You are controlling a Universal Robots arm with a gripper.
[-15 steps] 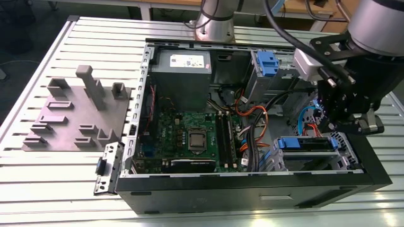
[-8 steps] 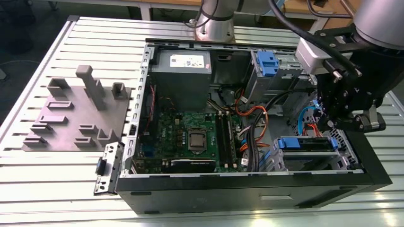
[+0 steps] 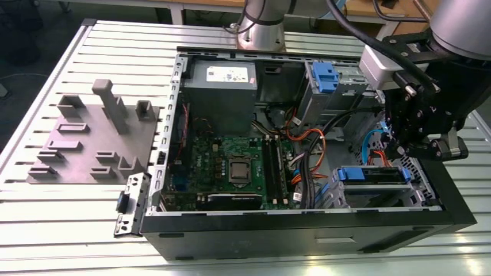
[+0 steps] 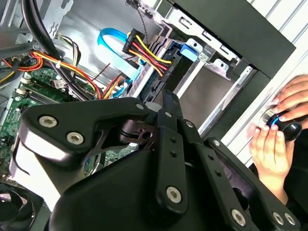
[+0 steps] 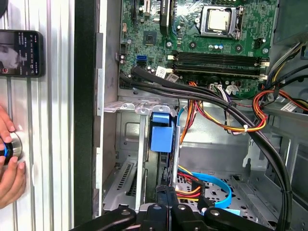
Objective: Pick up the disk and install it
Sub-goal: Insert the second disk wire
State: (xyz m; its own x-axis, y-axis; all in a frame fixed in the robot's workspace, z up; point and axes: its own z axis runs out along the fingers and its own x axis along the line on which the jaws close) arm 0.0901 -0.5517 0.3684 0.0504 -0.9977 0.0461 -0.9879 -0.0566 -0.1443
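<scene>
Silver metal framed in a blue plastic bracket, the flat rectangular disk [image 3: 372, 177] lies in the drive bay at about four o'clock of the open black computer case [image 3: 307, 227], which rests on the slatted aluminium surface [image 3: 77, 218]. In the first wrist view its blue bracket [image 5: 161, 132] sits between the grey bay walls and looks level with them, so I judge it seated or nearly so.

The black tool [image 3: 401, 150] hangs just above the bay, at the disk's one o'clock in the exterior view. In the first wrist view the tool [image 5: 166, 192] has its fingers pressed together, with nothing visible between them.

Risks as I read them:
- The red, yellow and orange wire bundle [image 5: 216, 115] and the flat blue data cable [image 5: 211, 185] lie close beside the bay; any sideways travel could snag or unplug them.
- Pushing off-centre could cock the bracket in its rails and jam it.
- The thick black hoses [image 5: 192, 91] running across the case could drag on the green motherboard [image 5: 207, 29].
- A person's hand [image 5: 7, 159] rests on a round knob just outside the case wall, close to the arm's reach.
</scene>
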